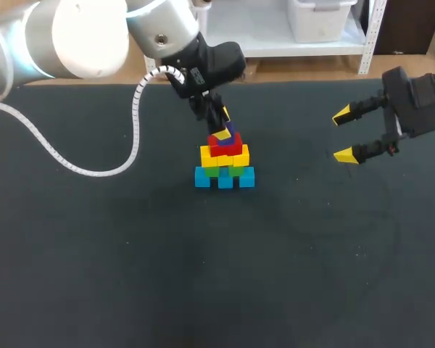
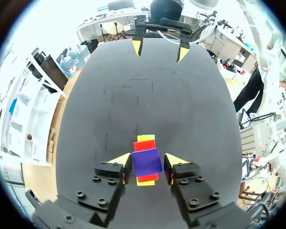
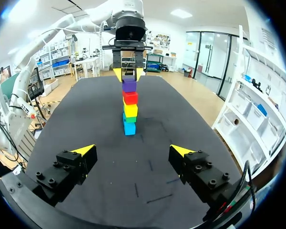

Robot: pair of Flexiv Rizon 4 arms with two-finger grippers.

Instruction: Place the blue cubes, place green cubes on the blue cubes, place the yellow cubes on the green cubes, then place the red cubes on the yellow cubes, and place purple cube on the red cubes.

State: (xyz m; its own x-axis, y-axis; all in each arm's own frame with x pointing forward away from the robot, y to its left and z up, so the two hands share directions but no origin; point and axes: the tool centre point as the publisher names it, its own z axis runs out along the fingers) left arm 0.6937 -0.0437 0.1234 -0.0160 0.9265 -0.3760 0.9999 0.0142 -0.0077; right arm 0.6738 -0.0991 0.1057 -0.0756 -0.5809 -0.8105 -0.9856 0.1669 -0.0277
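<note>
Left wrist view shows the left gripper (image 2: 148, 163) opening around the purple cube (image 2: 147, 161), with one yellow-tipped finger beside each of two opposite faces. The cube is level and tops the stack. Red cubes (image 2: 144, 146) show just beneath it, and yellow cubes (image 2: 146, 139) peek out under those. In the right wrist view the pile looks like one upright column: purple touches red, then comes yellow, then green cubes (image 3: 129, 119), then blue cubes (image 3: 129, 128) resting on the black table (image 1: 130, 275). The head view shows the tiers narrowing upward, from a wide blue row at the base to the single purple cube. There the purple cube is mostly hidden behind the left gripper's fingers. The stack stands near the middle of the table, somewhat toward the far edge. The left arm (image 1: 80, 32) comes in from the far left corner and bends down over the stack. A white coiled cable (image 1: 94, 171) hangs from it in a loop above the table. The right gripper (image 1: 342, 135) is over the right side of the table, well apart from the stack. Its fingers are spread wide with nothing between them, and its tips point toward the cubes, which stand straight ahead of it.
</note>
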